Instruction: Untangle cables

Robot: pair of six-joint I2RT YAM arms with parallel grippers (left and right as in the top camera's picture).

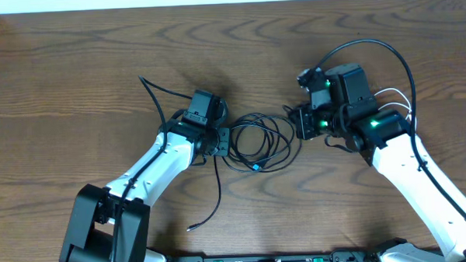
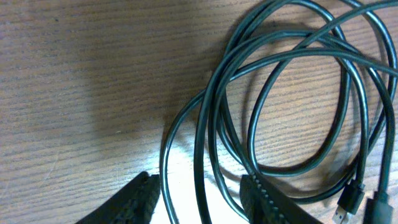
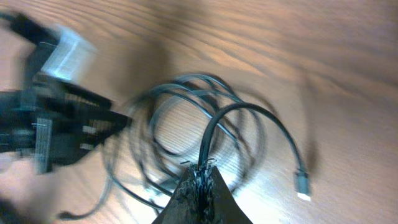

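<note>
Though its view is blurred, the right hand [image 3: 200, 175] shows both fingers pressed together on one black strand [image 3: 211, 134], which rises from the tips, arcs over and ends in a small plug [image 3: 303, 186] hanging above the wood. Opposite it, the left hand [image 2: 196, 190] stands about half open, its fingers either side of two strands that pass between them unpinched, so it holds nothing. Between the two hands lies the tangle of black cables [image 1: 258, 146], a loose flat coil near the middle of the worktop [image 1: 75, 66], touching or almost touching each hand. The coil lies to the right of the left hand and to the left of the right hand. Its wider span runs side to side along the line joining them, and both hands are about equally near. One free strand [image 1: 217, 190] trails from beside the left hand toward the near edge. By my judgement the coming move turns on that line: pulling apart along it should draw the loops open, provided the left hand first closes on a different strand.
</note>
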